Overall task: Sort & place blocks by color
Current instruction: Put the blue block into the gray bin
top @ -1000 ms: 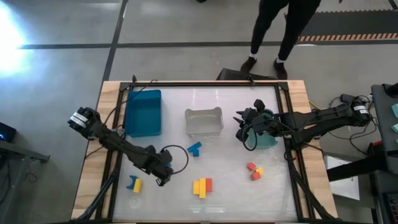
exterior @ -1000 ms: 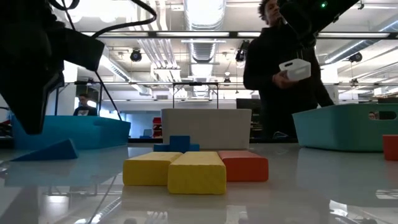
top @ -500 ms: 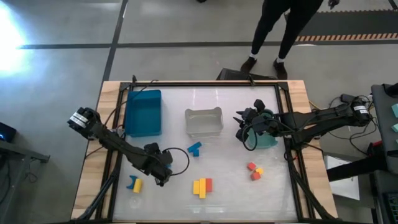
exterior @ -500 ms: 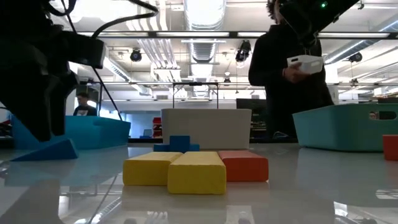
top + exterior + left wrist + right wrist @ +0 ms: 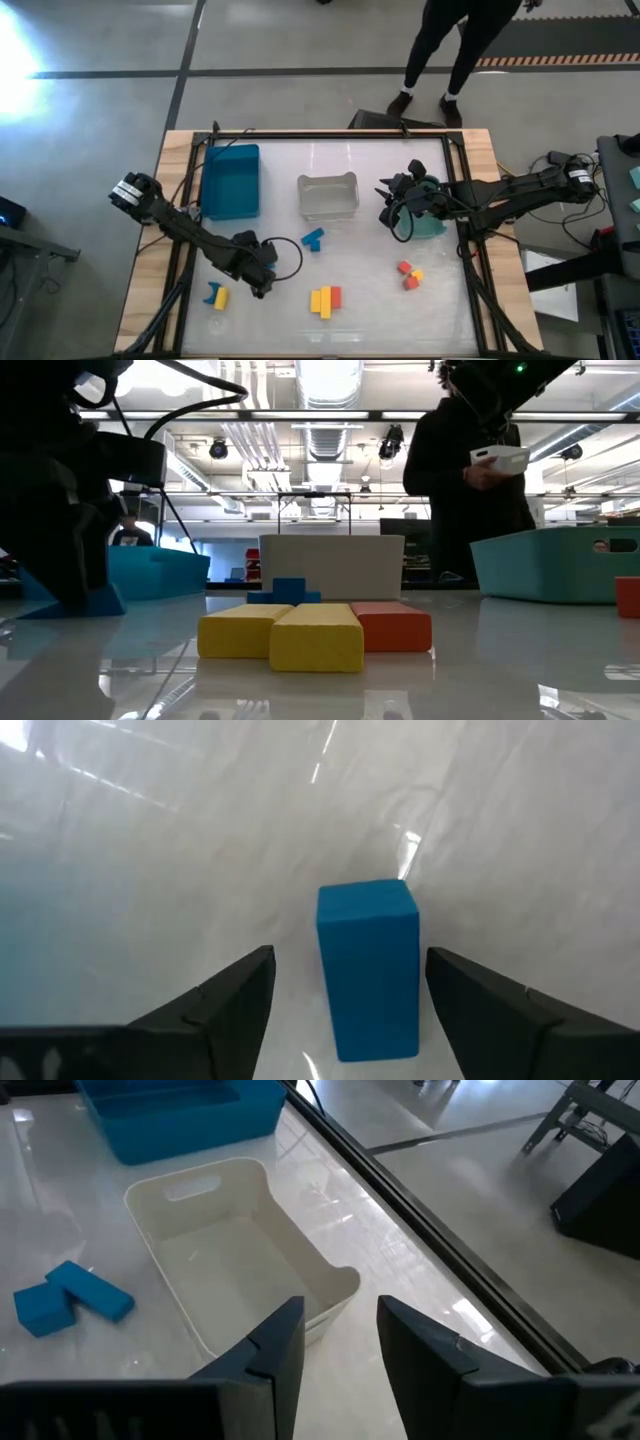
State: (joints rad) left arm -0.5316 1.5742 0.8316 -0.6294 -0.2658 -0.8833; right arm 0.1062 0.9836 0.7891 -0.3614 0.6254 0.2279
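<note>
Left gripper (image 5: pixel 345 1010), fingers spread wide, hovers near the table's front-left corner with a blue block (image 5: pixel 368 967) between them, untouched.

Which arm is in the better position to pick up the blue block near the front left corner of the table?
The left. Its open gripper is already over the blue block, which lies between the two fingers. The right gripper waits far off, near the teal bin, across the table.
</note>
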